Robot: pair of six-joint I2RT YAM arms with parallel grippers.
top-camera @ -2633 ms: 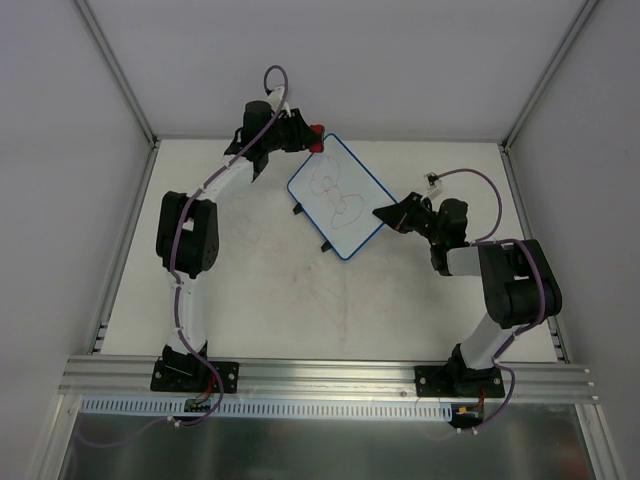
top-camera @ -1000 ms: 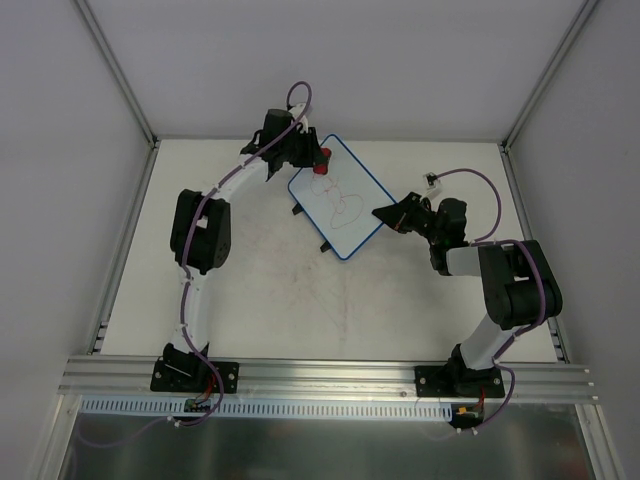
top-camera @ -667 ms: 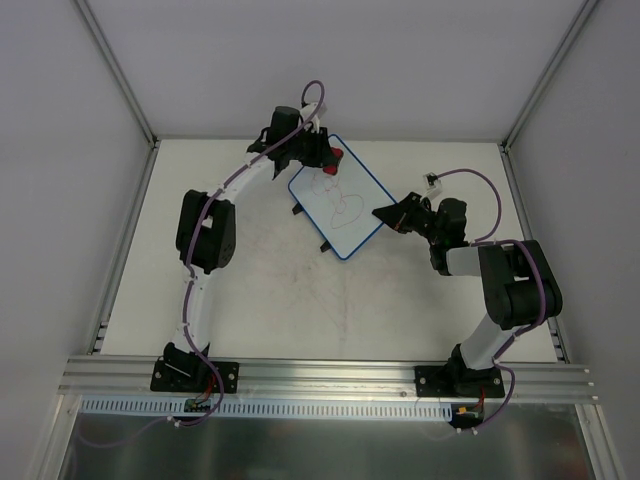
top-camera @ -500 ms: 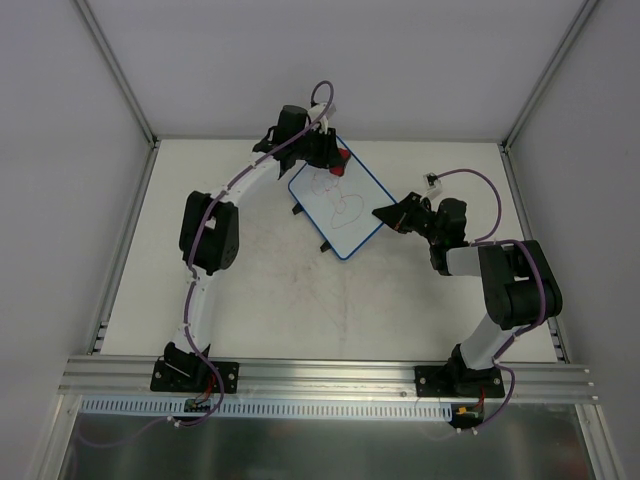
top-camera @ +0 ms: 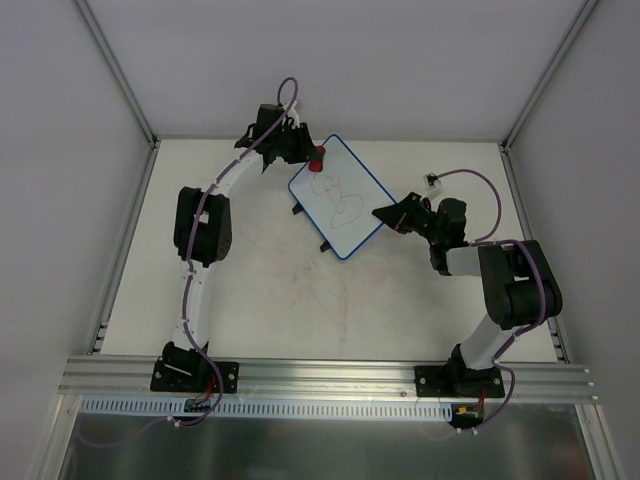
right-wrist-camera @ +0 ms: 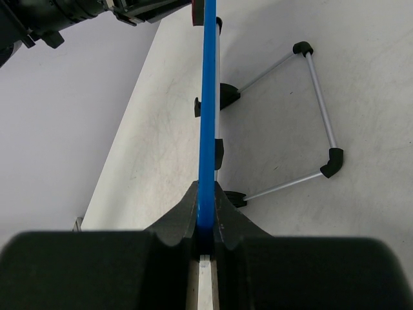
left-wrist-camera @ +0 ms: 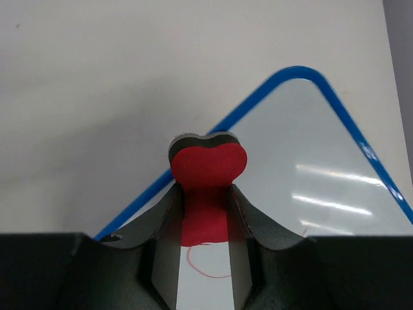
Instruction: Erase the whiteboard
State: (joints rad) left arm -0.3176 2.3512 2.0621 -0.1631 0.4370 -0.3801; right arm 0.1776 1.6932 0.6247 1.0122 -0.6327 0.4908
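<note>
The whiteboard [top-camera: 352, 218], white with a blue rim, stands tilted at the back middle of the table, with reddish scribbles [top-camera: 335, 195] on it. My left gripper [top-camera: 312, 157] is shut on a red eraser [top-camera: 318, 154] that sits at the board's far left edge near the top corner. In the left wrist view the eraser [left-wrist-camera: 208, 169] sticks out past my left gripper [left-wrist-camera: 205, 194], over the blue rim of the whiteboard [left-wrist-camera: 310, 155], with a red line [left-wrist-camera: 206, 270] just below it. My right gripper [top-camera: 384, 214] is shut on the board's right edge; its wrist view shows the whiteboard [right-wrist-camera: 207, 97] edge-on between the fingers of my right gripper [right-wrist-camera: 205, 191].
A silver wire stand with black corner caps [right-wrist-camera: 321, 110] props the board from behind. Two black tabs [top-camera: 301, 210] stick out on its lower left edge. Grey walls enclose the table [top-camera: 260, 290], and an aluminium rail [top-camera: 330, 375] carries both arm bases at the near edge.
My left gripper carried the eraser right along the board's top corner, then came back left to the board's far left edge. The right arm and the board have stayed still.
</note>
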